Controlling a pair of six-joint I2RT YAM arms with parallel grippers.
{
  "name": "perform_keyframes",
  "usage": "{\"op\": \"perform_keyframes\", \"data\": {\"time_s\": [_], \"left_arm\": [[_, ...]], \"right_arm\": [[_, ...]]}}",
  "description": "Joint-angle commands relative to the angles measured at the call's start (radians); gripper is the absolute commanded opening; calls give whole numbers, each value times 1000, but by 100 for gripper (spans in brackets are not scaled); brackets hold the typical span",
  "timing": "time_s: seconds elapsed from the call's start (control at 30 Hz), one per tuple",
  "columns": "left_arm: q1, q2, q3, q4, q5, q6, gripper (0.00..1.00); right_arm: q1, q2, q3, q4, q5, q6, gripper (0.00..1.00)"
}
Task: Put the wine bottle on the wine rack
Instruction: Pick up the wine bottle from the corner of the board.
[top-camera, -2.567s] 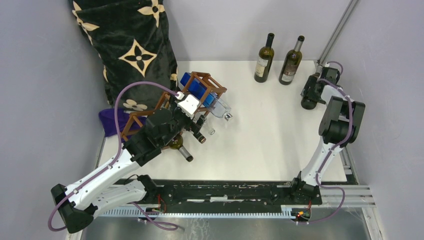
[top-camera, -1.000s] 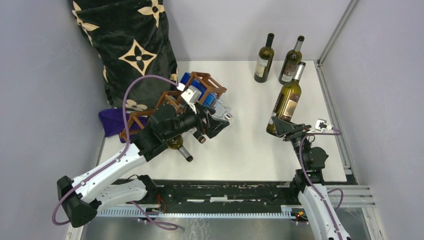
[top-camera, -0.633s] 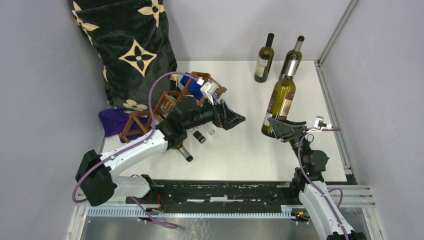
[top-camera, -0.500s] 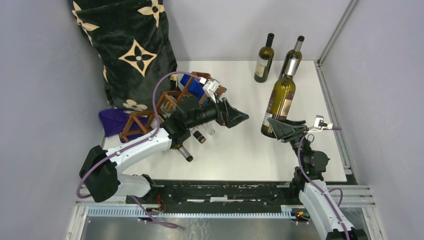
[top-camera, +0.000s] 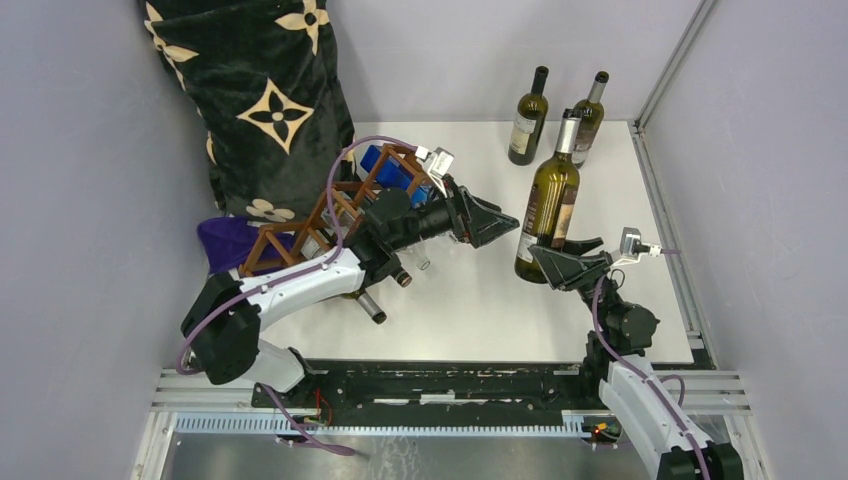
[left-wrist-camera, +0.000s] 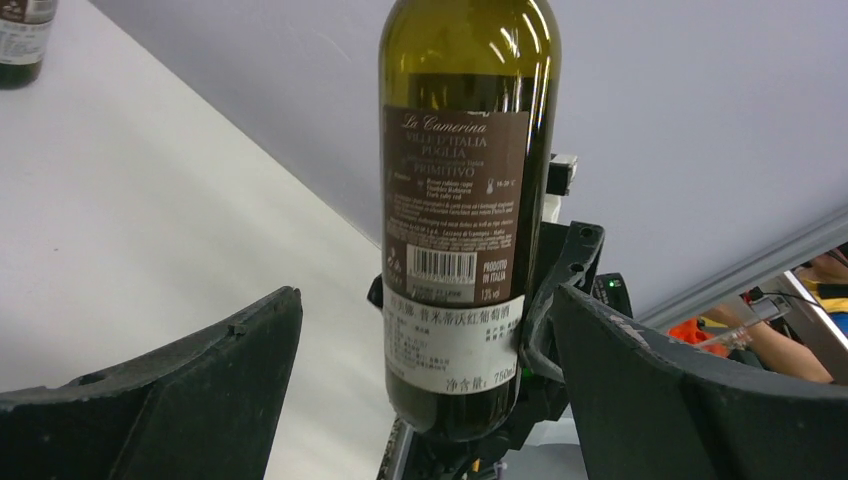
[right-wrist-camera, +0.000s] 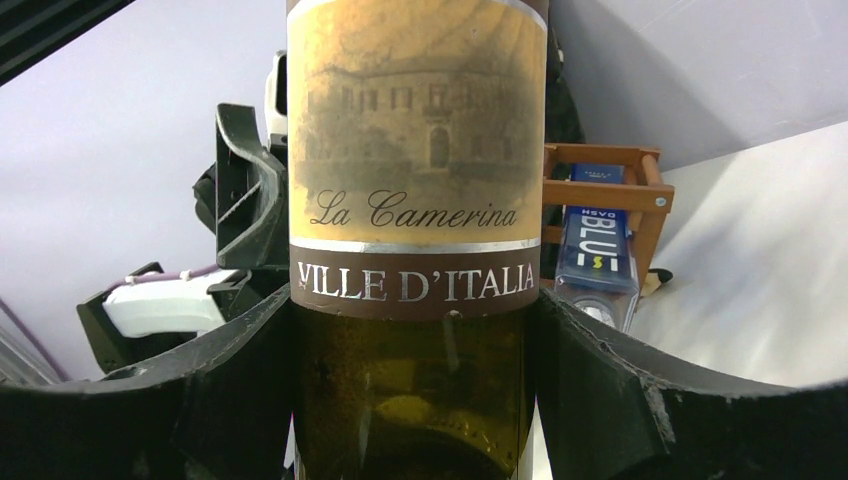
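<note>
- Clasping the wine bottle (top-camera: 548, 195) low on its body, the right fingers (right-wrist-camera: 200, 400) are pressing on both sides of the glass, just under the front label.
- The wine bottle is standing upright in that hold, neck up, over the right half of the counter (top-camera: 480, 310). It is not lying in the wine rack (top-camera: 345, 205).
- The wine rack is sitting at the counter's left rear, well apart from the held bottle and just beside a black patterned cushion (top-camera: 260, 90).
- The left fingers (left-wrist-camera: 200, 390) are standing wide and holding nothing.
- The left arm is reaching across from the rack side, with its fingers pointing at the bottle's lower body, near it but not touching.
- A blue-labelled bottle (top-camera: 392, 172) is lying in the rack's upper cell, and dark bottles (top-camera: 372, 306) are poking their necks out of the lower cells.
- Two further bottles (top-camera: 527, 120) are standing upright at the counter's rear edge.
- A purple cloth (top-camera: 225, 242) is lying at the rack's left end.
</note>
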Motion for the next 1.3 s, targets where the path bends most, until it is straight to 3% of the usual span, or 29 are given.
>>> {"op": "perform_keyframes", "data": {"time_s": [0.0,0.27,0.47,0.8,0.87,0.9,0.97,1.03,1.1,1.27], "left_arm": [[-26,45,66,148,48,-65,100],[-83,131,110,227,77,-106,100],[-98,174,129,255,94,-129,88],[-118,213,153,244,81,-135,85],[-123,221,163,243,90,-133,78],[-124,225,166,244,104,-133,70],[-123,233,177,239,133,-135,40],[-122,231,182,222,149,-129,13],[-118,209,188,163,157,-91,3],[-83,121,173,37,153,-24,2]], "right_arm": [[27,-2,-165,208,0,5,0],[83,29,-148,216,-2,-31,0],[114,40,-143,206,3,-56,0],[158,40,-123,147,19,-108,0],[165,40,-120,131,22,-122,0],[167,41,-120,123,23,-128,1],[172,39,-117,104,20,-140,3],[177,34,-112,90,13,-158,17],[178,20,-102,55,-2,-196,40],[179,-43,-51,-144,-31,-329,94]]}}
